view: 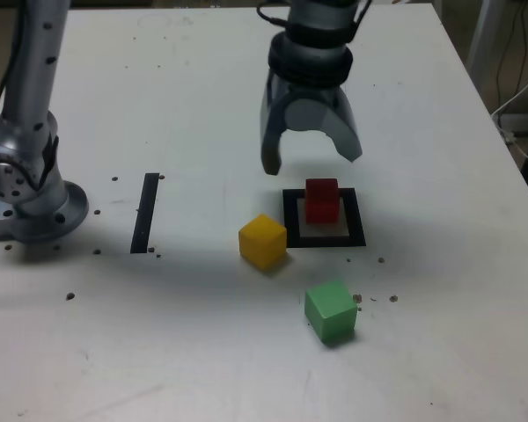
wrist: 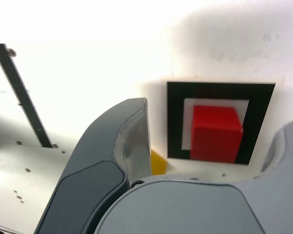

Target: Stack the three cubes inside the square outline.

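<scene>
One red cube (view: 321,200) inside square outline (view: 359,230), just below end effector (view: 311,160); jaws spread, empty

Matt solid-coloured cubes (view: 322,200), smooth white table (view: 185,97), glossy grey plastic tool (view: 310,163).

In our wrist view the small yellow cube (wrist: 157,163) peeks out behind a dark gripper finger (wrist: 118,161); we lose the green one entirely.

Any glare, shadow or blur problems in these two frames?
Exterior view: soft, even light, mildly grainy; the open grey tool casts a faint shadow near the small red cube. Wrist view: the white tabletop is blown out, and the tool's near fingers look soft.
</scene>
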